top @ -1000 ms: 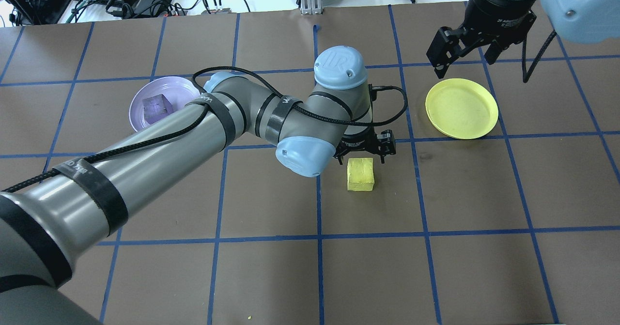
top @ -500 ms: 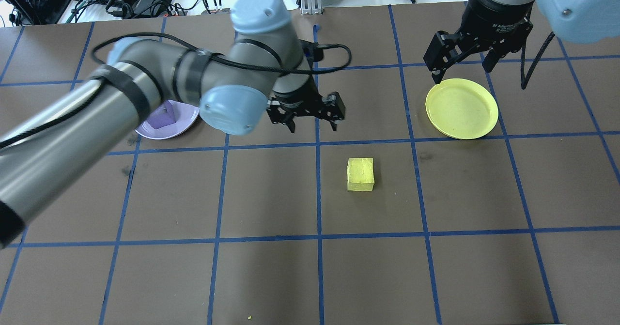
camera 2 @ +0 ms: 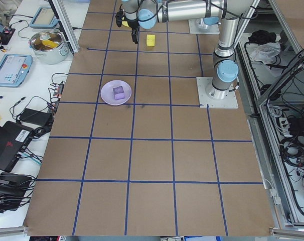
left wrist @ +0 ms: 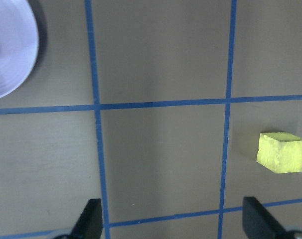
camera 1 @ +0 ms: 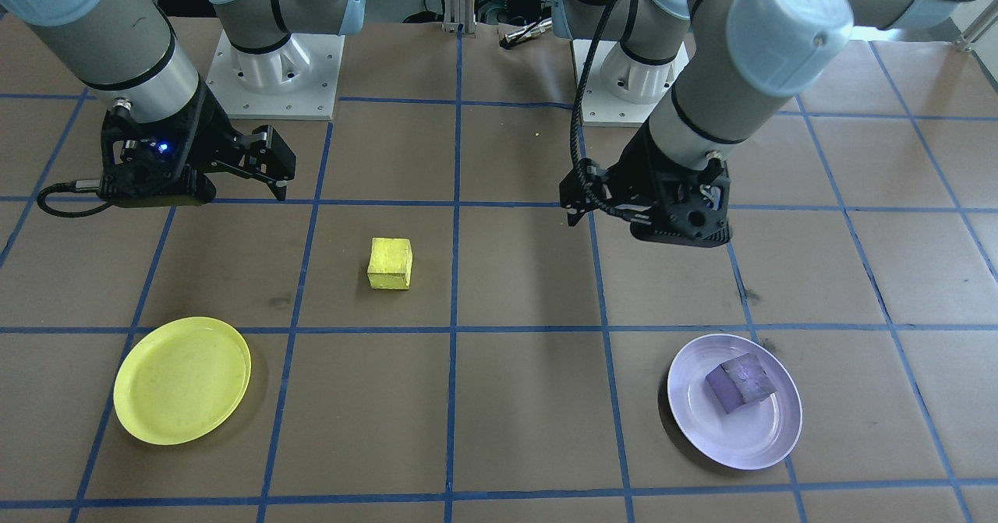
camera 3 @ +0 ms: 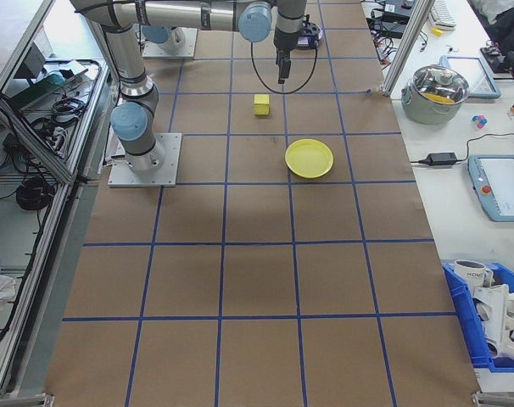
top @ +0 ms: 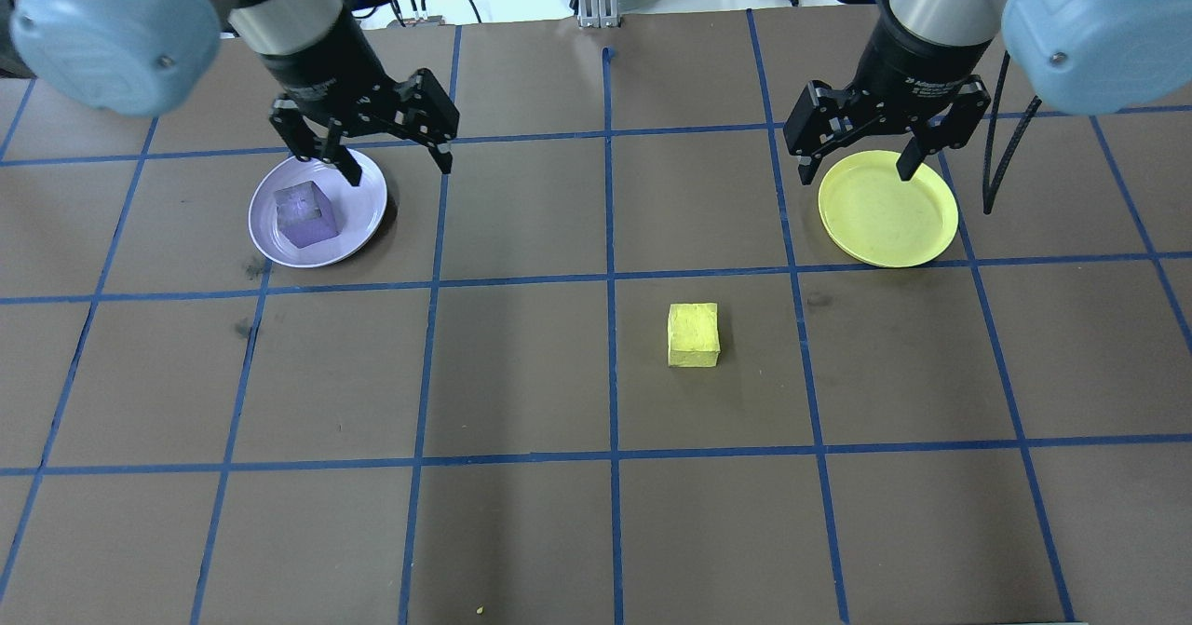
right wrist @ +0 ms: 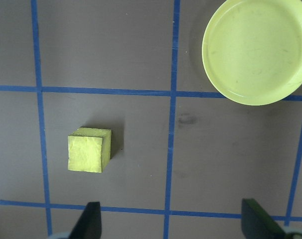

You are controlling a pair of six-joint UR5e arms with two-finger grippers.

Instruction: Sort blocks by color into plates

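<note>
Yellow and chalky, the small cube [top: 694,334] sits on the brown paper-covered table [top: 521,532] near the middle, inside one blue-taped square and in no plate. It lies well apart from both grippers: nearer the robot than either, to the right of the left gripper [top: 396,161] and to the left of the right gripper [top: 857,167].

The left gripper hangs with its fingers spread wide and holds nothing. In the overhead view one fingertip overlaps the far rim of the lavender plate [top: 358,224], but it is high above the plate and does not touch it. The dark purple cube [top: 306,214] rests inside that plate, on its left half, apart from the fingers. The left wrist camera shows only a slice of the lavender plate at its upper left corner and the yellow cube at its right edge, with the two fingertips cut off at the bottom.

The right gripper is likewise spread wide and empty, high above the table on the robot's side of the yellow plate [top: 889,220], which holds no block. The right wrist camera shows the yellow cube at lower left and the yellow plate at upper right, partly cut off.
</note>
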